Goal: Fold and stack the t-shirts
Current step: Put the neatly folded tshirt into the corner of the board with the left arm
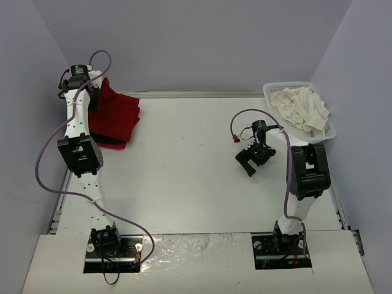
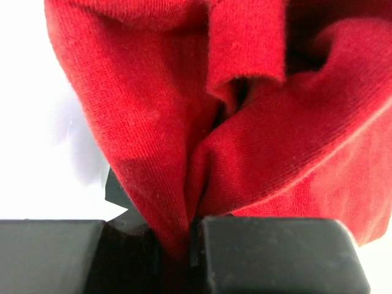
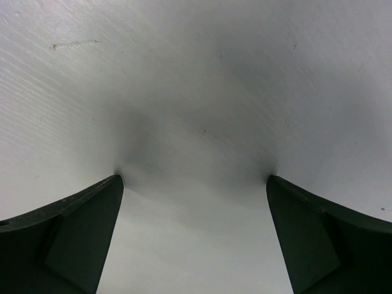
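A dark red t-shirt lies folded on a stack at the table's far left, with a black shirt edge showing under it. My left gripper is over its back left part and is shut on a fold of the red cloth. My right gripper is open and empty over the bare white table, right of centre. Cream-white shirts lie crumpled in the white lattice basket at the far right.
The table's metal edge runs along the back and the left side. Grey walls close in on three sides. A purple cable hangs by the left arm, another loops by the right arm.
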`<control>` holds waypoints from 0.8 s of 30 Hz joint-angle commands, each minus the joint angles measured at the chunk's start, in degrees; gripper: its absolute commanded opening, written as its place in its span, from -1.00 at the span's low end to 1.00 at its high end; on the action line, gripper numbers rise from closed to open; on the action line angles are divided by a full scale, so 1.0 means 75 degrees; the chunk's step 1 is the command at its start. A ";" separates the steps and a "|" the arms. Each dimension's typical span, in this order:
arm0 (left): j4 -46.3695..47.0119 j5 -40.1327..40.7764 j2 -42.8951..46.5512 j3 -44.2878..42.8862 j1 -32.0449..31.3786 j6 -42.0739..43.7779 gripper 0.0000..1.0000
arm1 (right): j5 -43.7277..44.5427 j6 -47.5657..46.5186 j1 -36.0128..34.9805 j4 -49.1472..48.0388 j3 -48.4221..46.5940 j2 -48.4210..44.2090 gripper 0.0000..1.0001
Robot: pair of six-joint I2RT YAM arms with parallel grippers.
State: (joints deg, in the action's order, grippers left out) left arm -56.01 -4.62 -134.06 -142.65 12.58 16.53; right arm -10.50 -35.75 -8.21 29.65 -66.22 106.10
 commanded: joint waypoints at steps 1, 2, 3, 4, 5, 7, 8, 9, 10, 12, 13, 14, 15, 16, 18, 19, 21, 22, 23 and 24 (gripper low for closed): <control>0.0319 0.0089 0.0168 -0.0082 0.0163 0.0198 -0.95 | -0.0135 0.0090 0.0180 0.0289 0.0473 0.0829 1.00; 0.0343 0.0077 0.0144 -0.0082 0.0186 0.0198 -0.95 | -0.0135 0.0090 0.0203 0.0289 0.0473 0.0841 1.00; 0.0343 0.0077 0.0133 -0.0070 0.0198 0.0186 -0.95 | -0.0135 0.0090 0.0204 0.0301 0.0473 0.0841 1.00; 0.0354 0.0077 0.0121 -0.0082 0.0209 0.0198 -0.95 | -0.0135 0.0090 0.0215 0.0301 0.0485 0.0841 1.00; 0.0366 0.0066 0.0097 -0.0070 0.0221 0.0198 -0.95 | -0.0135 0.0090 0.0227 0.0301 0.0473 0.0841 1.00; 0.0401 0.0054 0.0062 -0.0070 0.0233 0.0198 -0.95 | -0.0135 0.0090 0.0239 0.0301 0.0473 0.0853 1.00; 0.0401 0.0042 0.0062 -0.0070 0.0245 0.0198 -0.95 | -0.0135 0.0102 0.0250 0.0301 0.0485 0.0864 1.00; 0.0413 0.0019 0.0039 -0.0082 0.0256 0.0198 -0.95 | -0.0135 0.0102 0.0262 0.0301 0.0485 0.0876 1.00; 0.0425 0.0019 0.0027 -0.0070 0.0280 0.0198 -0.95 | -0.0135 0.0102 0.0262 0.0301 0.0473 0.0899 1.00; 0.0448 -0.0004 0.0004 -0.0082 0.0326 0.0186 -0.95 | -0.0123 0.0114 0.0262 0.0301 0.0473 0.0935 1.00; 0.0437 -0.0016 -0.0020 -0.0093 0.0327 0.0186 -0.95 | -0.0112 0.0114 0.0262 0.0301 0.0462 0.0958 1.00; 0.0448 -0.0016 -0.0032 -0.0105 0.0338 0.0174 -0.95 | -0.0111 0.0114 0.0262 0.0301 0.0462 0.0970 1.00; 0.0448 -0.0051 -0.0043 -0.0093 0.0350 0.0186 -0.95 | -0.0088 0.0114 0.0262 0.0301 0.0462 0.0993 1.00; 0.0437 -0.0063 -0.0043 -0.0093 0.0362 0.0186 -0.95 | -0.0076 0.0114 0.0274 0.0301 0.0462 0.1017 1.00; 0.0448 -0.0075 -0.0055 -0.0070 0.0397 0.0174 -0.95 | -0.0053 0.0114 0.0274 0.0301 0.0462 0.1028 1.00; 0.0448 -0.0121 -0.0055 -0.0058 0.0432 0.0163 -0.95 | -0.0053 0.0114 0.0274 0.0301 0.0473 0.1040 1.00; 0.0460 -0.0110 -0.0067 -0.0046 0.0432 0.0174 -0.95 | -0.0053 0.0126 0.0286 0.0289 0.0462 0.1040 1.00; 0.0460 -0.0122 -0.0078 -0.0046 0.0444 0.0186 -0.95 | -0.0053 0.0126 0.0297 0.0301 0.0462 0.1040 1.00; 0.0460 -0.0134 -0.0079 -0.0035 0.0456 0.0198 -0.95 | -0.0053 0.0126 0.0309 0.0301 0.0462 0.1029 1.00; 0.0472 -0.0134 -0.0090 -0.0023 0.0456 0.0198 -0.95 | -0.0053 0.0126 0.0321 0.0301 0.0462 0.1029 1.00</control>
State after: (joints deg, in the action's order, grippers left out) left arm -54.70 -6.22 -135.44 -142.58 14.98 17.17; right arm -10.04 -35.29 -7.46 30.26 -67.09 107.09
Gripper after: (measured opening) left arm 0.079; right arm 0.999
